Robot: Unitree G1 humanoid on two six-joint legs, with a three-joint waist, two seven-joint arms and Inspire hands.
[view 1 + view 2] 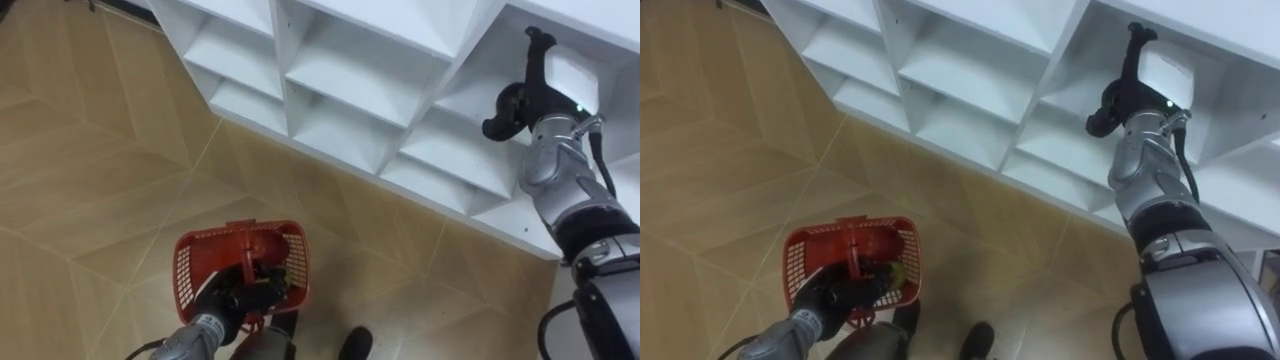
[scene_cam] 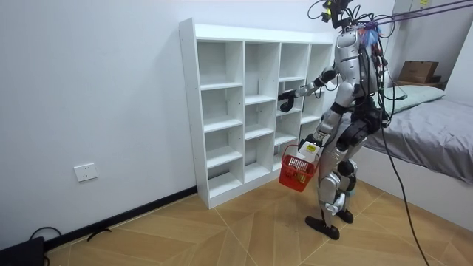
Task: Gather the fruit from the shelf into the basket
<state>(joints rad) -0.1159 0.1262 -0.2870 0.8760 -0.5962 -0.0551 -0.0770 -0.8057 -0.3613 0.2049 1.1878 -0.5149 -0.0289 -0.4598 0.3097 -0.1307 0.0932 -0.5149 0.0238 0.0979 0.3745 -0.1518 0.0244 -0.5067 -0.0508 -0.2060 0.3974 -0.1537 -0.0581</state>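
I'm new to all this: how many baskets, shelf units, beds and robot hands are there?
Red basket: 1
White shelf unit: 1
Bed: 1
Hands: 2, the left hand and the right hand
Total: 5

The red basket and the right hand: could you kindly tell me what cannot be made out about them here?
- What lies in the red basket: the left hand holding it covers the inside in the eye views; too small in the room view.
- Whether the right hand holds anything: this can be made out; it is open and empty at the closet.
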